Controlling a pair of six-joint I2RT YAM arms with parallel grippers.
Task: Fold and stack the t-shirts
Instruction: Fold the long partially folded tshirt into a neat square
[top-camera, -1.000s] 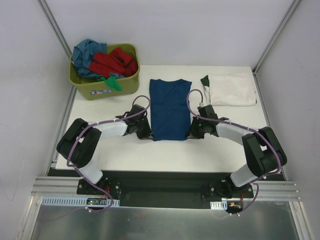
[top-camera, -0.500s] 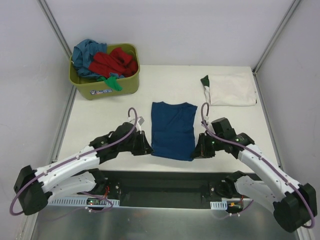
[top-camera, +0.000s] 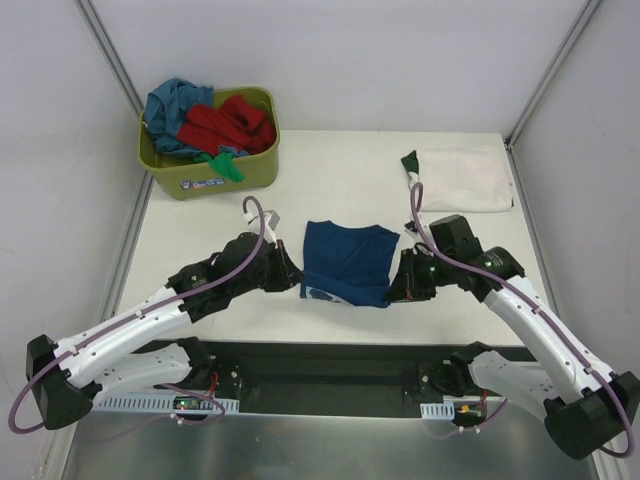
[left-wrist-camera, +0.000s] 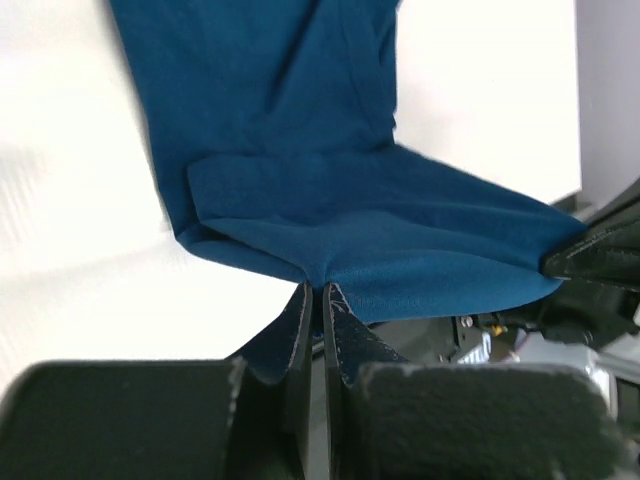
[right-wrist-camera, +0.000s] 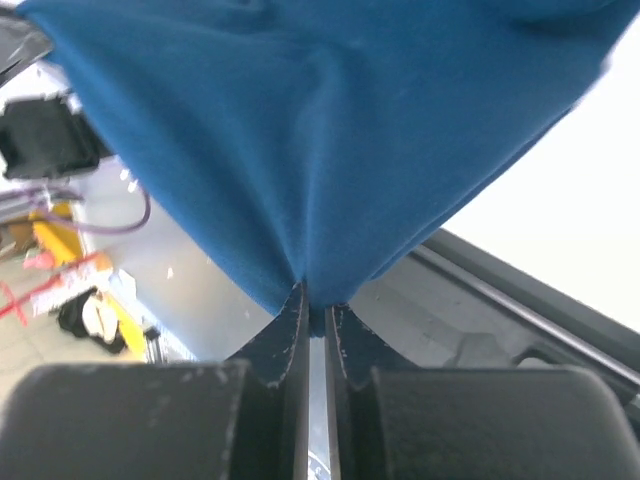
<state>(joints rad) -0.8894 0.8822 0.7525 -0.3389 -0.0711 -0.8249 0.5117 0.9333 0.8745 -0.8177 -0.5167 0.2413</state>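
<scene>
A dark navy blue t-shirt (top-camera: 345, 260) lies in the middle of the table, its near hem lifted and carried over the rest so a bit of white print (top-camera: 322, 295) shows underneath. My left gripper (top-camera: 291, 277) is shut on the hem's left corner, seen as blue cloth (left-wrist-camera: 330, 170) pinched at my left gripper (left-wrist-camera: 320, 290). My right gripper (top-camera: 396, 283) is shut on the right corner, and the blue cloth (right-wrist-camera: 320, 130) hangs from my right gripper (right-wrist-camera: 315, 300). A folded white t-shirt (top-camera: 463, 177) lies at the back right with a dark green one (top-camera: 410, 161) sticking out at its left.
An olive-green plastic tub (top-camera: 215, 176) at the back left holds red (top-camera: 225, 123), teal (top-camera: 172, 100) and green (top-camera: 222, 165) tees. The table's near edge (top-camera: 330, 335) runs just below the grippers. Grey walls close in the sides and back.
Both grippers pulled the navy shirt toward the near edge, then lifted its near hem and carried it back over the shirt. The visible shirt is now much shorter.
</scene>
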